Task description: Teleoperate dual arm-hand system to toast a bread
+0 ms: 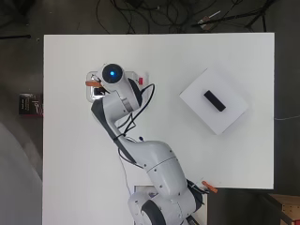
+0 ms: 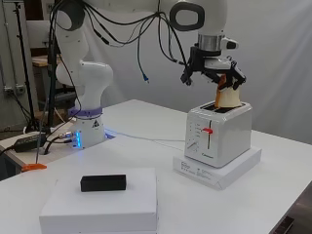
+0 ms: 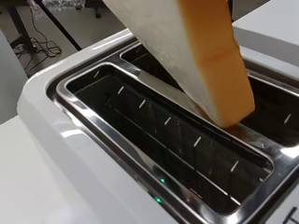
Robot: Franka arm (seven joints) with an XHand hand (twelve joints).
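Your hand (image 2: pixel 214 68) hangs above the toaster (image 2: pixel 219 134) with its fingers curled round the upper part of the bread slice (image 2: pixel 228 95), so you have it pinched and its lower part juts down over the toaster's top. From the wrist view, the bread (image 3: pixel 205 56) is tilted: its bottom corner sits at the metal strip between the two slots (image 3: pixel 163 140), and you cannot quite tell whether it rests on that strip or hovers just off it. It is not inside either slot yet. The slice's long axis runs steeply down from your fingers toward the toaster, leaning rather than plumb, and its broad face looks roughly in line with the slots' length. Expect the bread to be light, soft and easy to crush or tear; a hold by the crust at the top edge should bear it best, since the crumb in the middle will dent. You would likely need to bring it upright and shift it over one slot before lowering it, or the corner may catch on the strip and bend the slice. The red lever (image 2: pixel 208 130) on the toaster's front sits high in its track.
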